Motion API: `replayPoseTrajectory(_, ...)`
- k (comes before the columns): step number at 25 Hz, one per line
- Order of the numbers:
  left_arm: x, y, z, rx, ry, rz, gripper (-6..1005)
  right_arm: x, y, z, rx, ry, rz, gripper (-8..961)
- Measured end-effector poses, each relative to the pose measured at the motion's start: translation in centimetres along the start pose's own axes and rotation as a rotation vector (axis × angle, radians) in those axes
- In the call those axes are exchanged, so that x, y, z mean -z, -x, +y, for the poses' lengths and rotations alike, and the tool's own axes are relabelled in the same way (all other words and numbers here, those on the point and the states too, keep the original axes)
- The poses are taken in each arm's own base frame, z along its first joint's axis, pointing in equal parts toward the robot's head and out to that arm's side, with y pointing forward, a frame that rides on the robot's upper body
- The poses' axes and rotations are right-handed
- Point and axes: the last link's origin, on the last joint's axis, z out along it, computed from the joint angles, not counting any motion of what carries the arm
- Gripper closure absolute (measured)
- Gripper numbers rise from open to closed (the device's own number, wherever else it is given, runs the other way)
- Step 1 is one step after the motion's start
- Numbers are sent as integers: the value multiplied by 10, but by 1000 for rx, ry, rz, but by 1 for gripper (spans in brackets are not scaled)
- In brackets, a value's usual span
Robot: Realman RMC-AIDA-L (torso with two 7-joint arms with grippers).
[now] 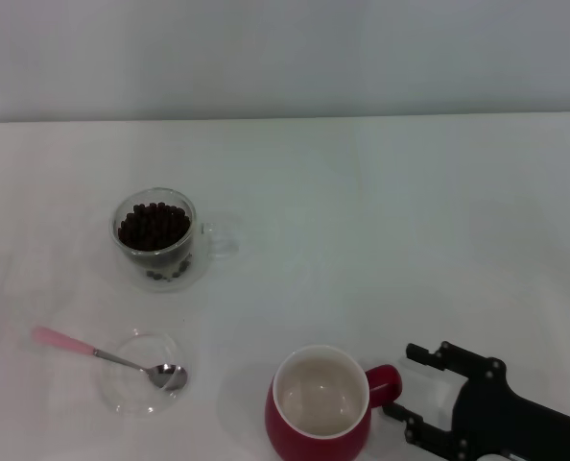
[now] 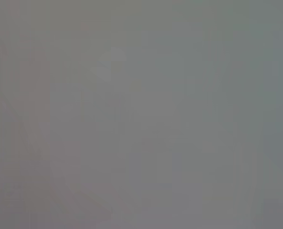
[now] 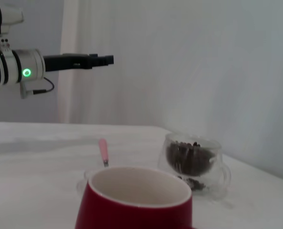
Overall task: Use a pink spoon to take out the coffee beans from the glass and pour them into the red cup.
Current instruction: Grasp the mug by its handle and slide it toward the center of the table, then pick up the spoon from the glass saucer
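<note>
The glass [image 1: 154,240] holds the coffee beans [image 1: 154,226] at the left middle of the table. It also shows in the right wrist view [image 3: 195,164]. The pink spoon [image 1: 103,356] lies with its bowl in a shallow clear dish [image 1: 131,399] and its pink handle pointing left; the handle end shows in the right wrist view [image 3: 103,152]. The red cup [image 1: 316,423] stands at the front centre, empty, handle to the right. My right gripper [image 1: 408,384] is open, its fingertips on either side of the handle's outer end. My left gripper [image 3: 91,60] hangs raised, off the table.
The white table [image 1: 381,211] runs back to a pale wall. The left wrist view shows only plain grey. The red cup fills the near part of the right wrist view [image 3: 136,202].
</note>
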Motion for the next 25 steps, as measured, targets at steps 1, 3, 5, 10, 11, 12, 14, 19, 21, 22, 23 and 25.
replayPoseTrajectory(1,0,0,-1,-1,-2,2,273,2,-1,0,-3,-3,4,458)
replayPoseTrajectory(3,0,-1,-2,-2,-2,6,273,7,-2,1,-10,-14,2,380)
replayPoseTrajectory(5,0,-1,-2,-3,-2,8,273,14,0,1,-7,-32,-22,302)
replayPoseTrajectory(10,0,-2,-1,-4,5,9,273,42,15,-3,38,-139,-150,259)
replayPoseTrajectory(11,1,-2,-1,-4,7,12,273,49,19,-5,44,-167,-179,258)
replayPoseTrajectory(12,2,-3,-1,-3,8,17,273,57,23,-8,50,-206,-216,258)
replayPoseTrajectory(14,7,-4,-2,12,5,28,273,70,33,-13,64,-272,-290,258)
replayPoseTrajectory(19,21,-5,1,133,11,44,273,92,52,-33,133,-465,-420,258)
replayPoseTrajectory(21,21,-5,1,133,11,44,273,95,57,-44,161,-538,-448,258)
replayPoseTrajectory(22,28,-5,3,188,15,52,273,96,60,-50,173,-566,-459,258)
replayPoseTrajectory(23,52,-13,9,348,71,94,273,96,62,-57,187,-598,-474,258)
replayPoseTrajectory(25,66,-17,10,454,111,106,272,97,67,-68,206,-652,-499,258)
